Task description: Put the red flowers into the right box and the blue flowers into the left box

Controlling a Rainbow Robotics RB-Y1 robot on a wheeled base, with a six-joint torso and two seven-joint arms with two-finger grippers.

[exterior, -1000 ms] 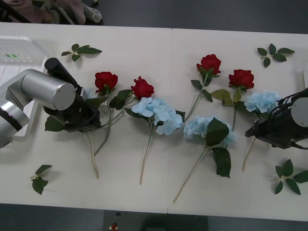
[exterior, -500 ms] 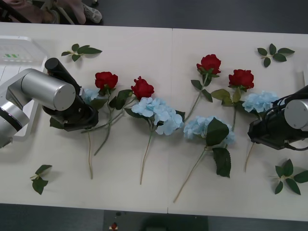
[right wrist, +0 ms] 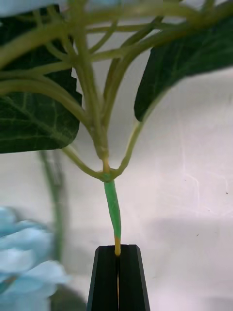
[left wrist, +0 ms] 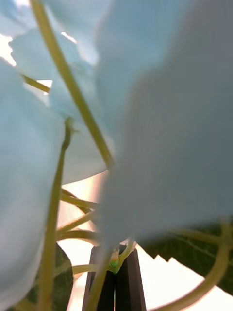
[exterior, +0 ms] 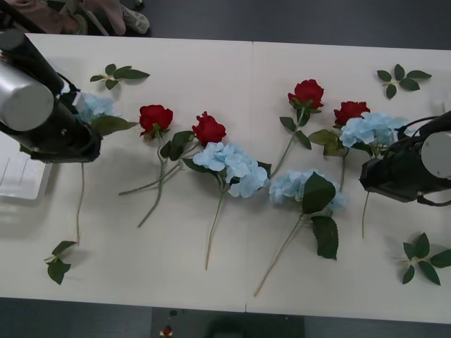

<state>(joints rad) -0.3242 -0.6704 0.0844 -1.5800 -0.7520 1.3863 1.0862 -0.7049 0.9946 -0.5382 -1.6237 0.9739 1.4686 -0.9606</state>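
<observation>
Jaws clamped on both sides. Left gripper [left wrist: 115, 272] pinches a blue flower [exterior: 95, 105] at 9 o'clock, beside left box [exterior: 25, 179]; next, lower and release. Right gripper [right wrist: 118, 272] pinches another blue flower [exterior: 373, 128] at 3 o'clock; needs carrying leftward.

The left gripper [left wrist: 116, 277] is at the table's left edge, its 2 black fingers [left wrist: 130, 284] pressed together on a thin stem. The right gripper [right wrist: 117, 277] is near the table's right edge, its 2 fingers [right wrist: 132, 279] likewise clamped on a stem.
</observation>
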